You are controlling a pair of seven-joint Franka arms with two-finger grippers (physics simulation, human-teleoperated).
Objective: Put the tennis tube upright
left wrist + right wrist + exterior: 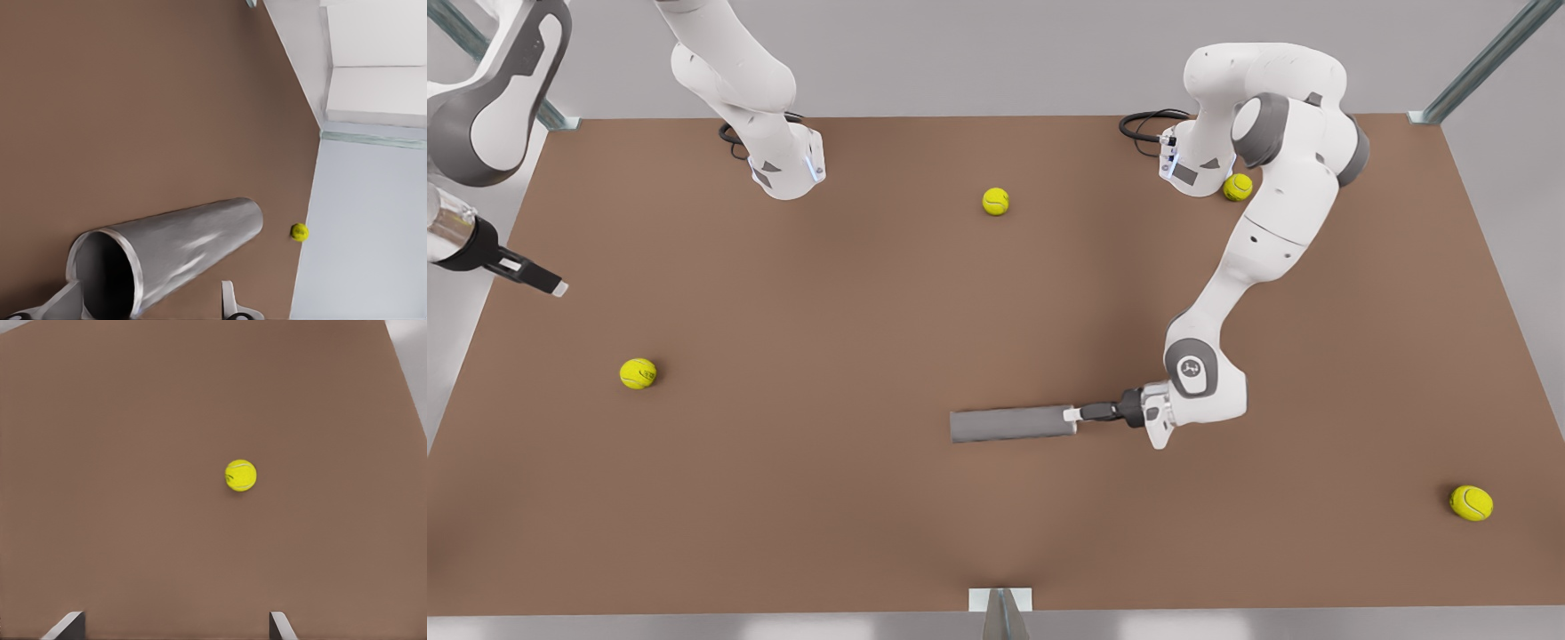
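Grey and metallic, the tennis tube [1011, 424] lies flat on the brown table [854, 293], its open, pale-rimmed end at the left gripper [1073, 414]. That gripper's fingers [228, 301] straddle the rim; one seems to press the rim, the other stands just clear, though contact is hard to judge. Beyond the tube's far end sits a tennis ball [299, 232]. The right gripper [558, 288] waits spread wide over the table's edge, another ball [241, 475] ahead of it.
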